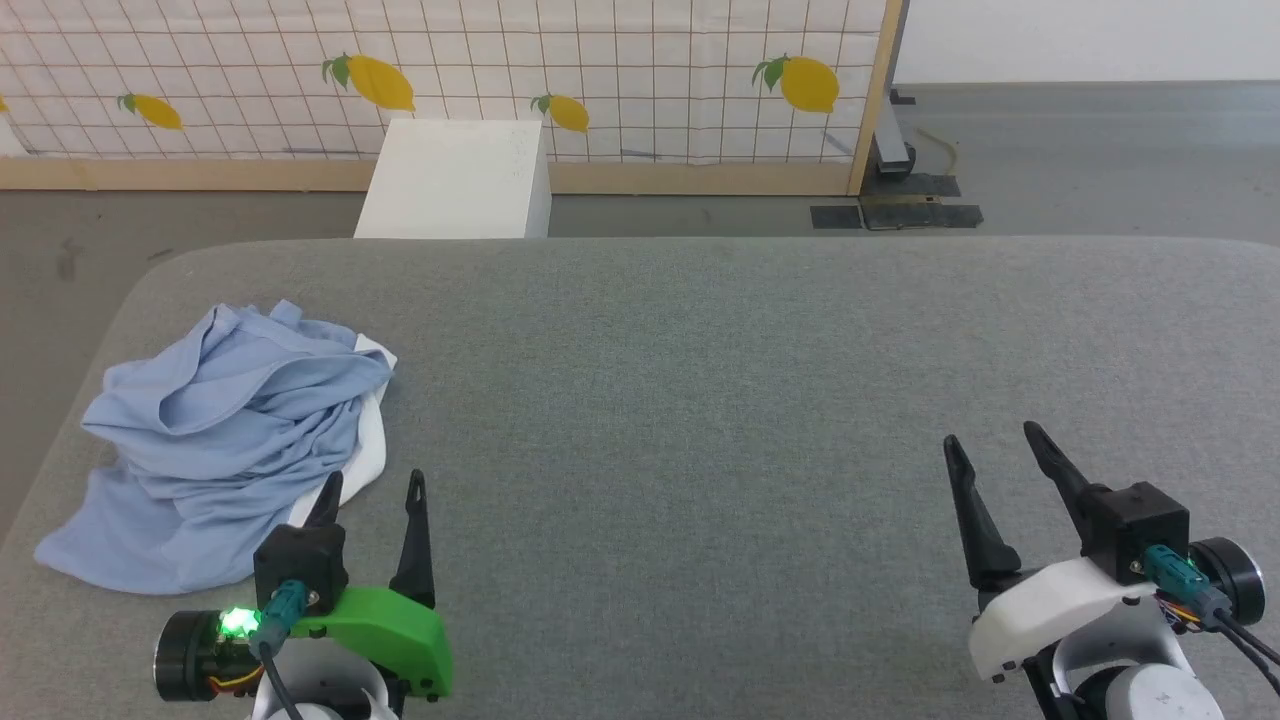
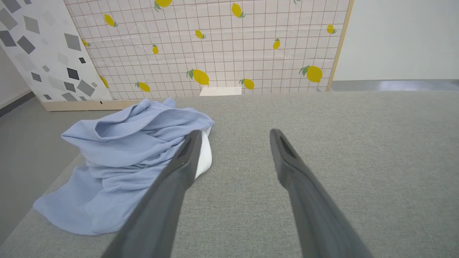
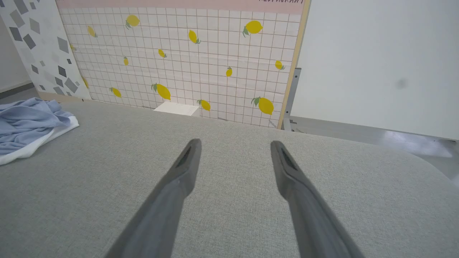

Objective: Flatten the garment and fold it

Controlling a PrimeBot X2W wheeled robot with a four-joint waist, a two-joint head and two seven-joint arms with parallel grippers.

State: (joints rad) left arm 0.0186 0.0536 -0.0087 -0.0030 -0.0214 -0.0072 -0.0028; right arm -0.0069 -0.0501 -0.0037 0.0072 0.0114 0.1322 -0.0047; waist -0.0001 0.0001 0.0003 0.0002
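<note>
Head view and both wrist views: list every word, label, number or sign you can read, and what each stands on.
No text can be read in full.
Pink strip atop the lemon-patterned panel: dark capital letters, cut off by the right wrist view's top edge, unreadable.
White box: faint grey marks near its far right corner, too faint to read.
Garment: crumpled, no print or label showing.

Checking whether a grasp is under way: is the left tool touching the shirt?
Cannot tell. In the head and left wrist views one finger of the left tool overlaps the garment's white edge; neither shows contact or gap.
</note>
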